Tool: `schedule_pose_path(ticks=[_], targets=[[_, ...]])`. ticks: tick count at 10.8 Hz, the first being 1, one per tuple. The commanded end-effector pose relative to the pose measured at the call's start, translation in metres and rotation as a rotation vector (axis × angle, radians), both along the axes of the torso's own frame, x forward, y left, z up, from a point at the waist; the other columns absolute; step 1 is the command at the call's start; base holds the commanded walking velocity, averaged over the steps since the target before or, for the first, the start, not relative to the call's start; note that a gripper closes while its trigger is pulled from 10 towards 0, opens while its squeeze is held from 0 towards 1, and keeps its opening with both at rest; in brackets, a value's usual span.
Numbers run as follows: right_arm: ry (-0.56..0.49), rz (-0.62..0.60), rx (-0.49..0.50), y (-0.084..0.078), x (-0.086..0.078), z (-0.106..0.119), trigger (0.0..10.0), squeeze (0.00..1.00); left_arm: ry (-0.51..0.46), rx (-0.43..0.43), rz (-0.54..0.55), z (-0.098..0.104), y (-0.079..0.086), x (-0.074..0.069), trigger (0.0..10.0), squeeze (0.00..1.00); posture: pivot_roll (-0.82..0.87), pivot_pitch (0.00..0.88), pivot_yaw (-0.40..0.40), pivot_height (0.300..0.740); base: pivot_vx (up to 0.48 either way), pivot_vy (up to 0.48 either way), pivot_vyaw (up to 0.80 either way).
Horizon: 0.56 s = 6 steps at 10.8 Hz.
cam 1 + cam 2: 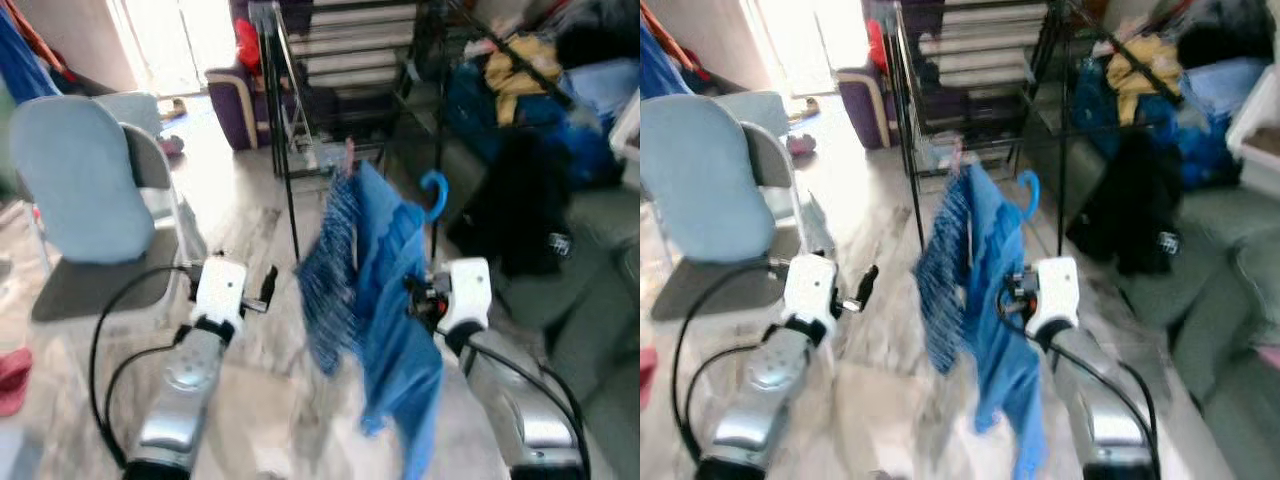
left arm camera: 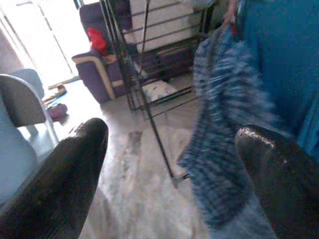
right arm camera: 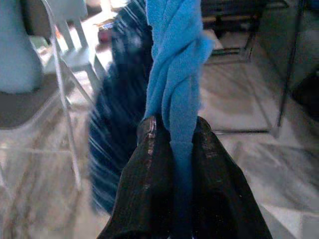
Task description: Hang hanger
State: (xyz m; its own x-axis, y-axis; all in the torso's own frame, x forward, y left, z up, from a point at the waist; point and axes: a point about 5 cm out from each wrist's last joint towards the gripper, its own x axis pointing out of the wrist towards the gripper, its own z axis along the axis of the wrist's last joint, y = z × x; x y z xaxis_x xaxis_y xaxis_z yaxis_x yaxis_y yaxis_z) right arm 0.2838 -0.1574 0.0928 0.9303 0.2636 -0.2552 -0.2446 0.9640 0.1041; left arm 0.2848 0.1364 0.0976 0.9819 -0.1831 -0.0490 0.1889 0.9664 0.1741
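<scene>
Right gripper (image 3: 174,144) is clenched on bunched blue cloth, fingers (image 3: 144,164) pinching it from both sides; the cloth belongs to a blue garment (image 1: 395,330) draped on a hanger (image 1: 436,190), whose blue hook shows above the garment, pointing up; the hanger is held in the air in front of the robot, between the two arms, not on any rail; a darker blue patterned garment (image 1: 330,280) hangs just beside the plain blue one, on its left side; left gripper (image 1: 268,285) is released, its two fingers (image 2: 65,174) spread well apart with nothing between them, raised at about the same height as the right one and apart from the clothes; black metal drying rack (image 1: 290,130) stands behind the hanger, further off on the pale marbled floor (image 1: 250,400); grey-blue folding chair (image 1: 80,190) stands at the robot's left; purple armchair (image 1: 245,100) with something red on it sits in the back by the bright window; heap of clothes (image 1: 540,90) in blue, yellow and black lies at the right; head views are slightly blurred.
</scene>
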Motion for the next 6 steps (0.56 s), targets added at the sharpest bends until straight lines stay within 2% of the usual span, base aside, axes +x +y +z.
schedule_pose_path(ticks=[1,2,4,6], targets=[[-0.043,0.016,0.018,0.006,0.007,0.008,10.0,0.00,-0.025,0.020,0.052,0.005,0.014,0.002,10.0,0.00,0.02,0.000,-0.009,0.740,0.000,0.000,0.00],[-0.025,0.042,0.029,0.014,0.013,0.001,10.0,0.00,-0.042,0.024,0.111,0.006,0.026,0.000,10.0,0.00,0.06,0.000,-0.047,0.740,0.000,0.000,0.00],[-0.048,0.060,0.045,0.021,0.021,0.006,10.0,0.00,-0.061,0.006,0.181,0.007,0.033,-0.001,10.0,0.00,0.08,0.000,-0.059,0.740,0.000,0.000,0.00],[-0.048,0.035,0.049,0.018,0.018,0.003,10.0,0.00,-0.058,0.007,0.162,0.004,0.030,-0.009,10.0,0.00,0.06,0.000,-0.045,0.740,0.000,0.000,0.00]])
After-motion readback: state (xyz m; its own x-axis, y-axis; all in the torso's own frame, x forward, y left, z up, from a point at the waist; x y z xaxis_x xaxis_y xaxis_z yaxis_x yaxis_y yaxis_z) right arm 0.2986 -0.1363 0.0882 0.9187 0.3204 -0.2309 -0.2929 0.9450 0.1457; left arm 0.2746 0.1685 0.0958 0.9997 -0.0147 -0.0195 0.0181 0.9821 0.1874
